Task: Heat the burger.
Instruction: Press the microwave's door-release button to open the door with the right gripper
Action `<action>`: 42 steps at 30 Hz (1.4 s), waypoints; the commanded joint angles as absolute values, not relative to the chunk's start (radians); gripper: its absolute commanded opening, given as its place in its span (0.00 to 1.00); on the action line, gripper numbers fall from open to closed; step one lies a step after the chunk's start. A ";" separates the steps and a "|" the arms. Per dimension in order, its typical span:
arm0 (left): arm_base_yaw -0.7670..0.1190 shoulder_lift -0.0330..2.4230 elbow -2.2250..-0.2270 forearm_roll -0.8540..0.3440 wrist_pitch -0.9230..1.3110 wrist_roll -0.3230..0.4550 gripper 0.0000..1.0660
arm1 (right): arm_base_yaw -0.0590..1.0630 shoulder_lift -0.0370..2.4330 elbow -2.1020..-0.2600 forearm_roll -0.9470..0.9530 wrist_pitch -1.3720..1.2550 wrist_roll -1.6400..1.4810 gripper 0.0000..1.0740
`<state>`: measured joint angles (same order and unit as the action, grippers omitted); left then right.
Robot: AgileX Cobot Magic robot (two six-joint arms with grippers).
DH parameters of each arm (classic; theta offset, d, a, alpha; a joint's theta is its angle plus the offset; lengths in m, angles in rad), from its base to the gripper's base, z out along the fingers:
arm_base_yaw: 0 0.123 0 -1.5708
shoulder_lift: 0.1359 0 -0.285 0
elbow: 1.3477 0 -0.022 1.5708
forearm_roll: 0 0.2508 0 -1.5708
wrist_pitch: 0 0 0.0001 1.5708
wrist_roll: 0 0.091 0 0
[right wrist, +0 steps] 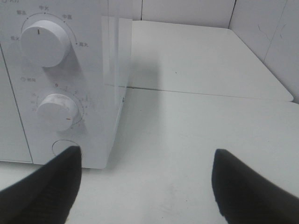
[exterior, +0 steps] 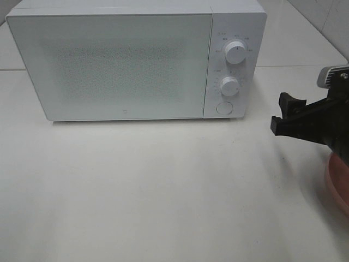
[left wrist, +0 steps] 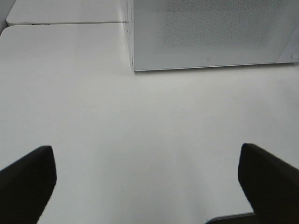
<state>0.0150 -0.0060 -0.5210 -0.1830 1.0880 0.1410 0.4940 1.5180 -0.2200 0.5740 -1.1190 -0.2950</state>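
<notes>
The burger is out of view in every frame. A white microwave [exterior: 109, 60] stands at the back of the table with its door shut. My right gripper [exterior: 281, 114] hovers to the right of the microwave, open and with nothing between its black fingers. In the right wrist view the right gripper [right wrist: 145, 186] faces the microwave's control panel [right wrist: 51, 84] and its right front corner. My left gripper [left wrist: 147, 186] is open and empty above bare table, with the microwave's front left corner [left wrist: 133, 65] ahead of it. The left arm does not show in the exterior view.
The control panel carries an upper knob [exterior: 235, 52], a lower knob [exterior: 229, 86] and a round button [exterior: 223, 107]. A pink plate [exterior: 339, 183] shows only its rim at the right edge, under the right arm. White table [exterior: 163, 185] spreads in front of the microwave.
</notes>
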 commanded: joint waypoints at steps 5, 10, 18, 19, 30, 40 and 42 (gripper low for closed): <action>0.010 -0.024 -0.519 -0.186 1.074 0.140 0.92 | 0.688 1.584 -0.220 0.782 -1.245 -0.324 0.70; 0.010 -0.024 -0.519 -0.186 1.074 0.140 0.92 | 0.767 1.611 -0.242 0.876 -1.252 -0.345 0.70; 0.010 -0.024 -0.519 -0.186 1.074 0.140 0.92 | 0.841 1.649 -0.313 0.933 -1.254 -0.376 0.70; 0.010 -0.024 -0.519 -0.186 1.074 0.140 0.92 | 0.841 1.649 -0.313 0.933 -1.254 -0.376 0.70; 0.010 -0.024 -0.519 -0.186 1.074 0.140 0.92 | 0.841 1.649 -0.317 0.959 -1.256 -0.359 0.70; 0.010 -0.024 -0.519 -0.186 1.074 0.140 0.92 | 0.841 1.649 -0.317 0.956 -1.256 -0.198 0.68; 0.010 -0.024 -0.519 -0.186 1.074 0.140 0.92 | 0.841 1.649 -0.317 0.956 -1.256 -0.182 0.68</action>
<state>0.0150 -0.0060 -0.5210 -0.1830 1.0880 0.1410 0.8390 1.6470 -0.3120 0.9590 -1.2110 -0.1960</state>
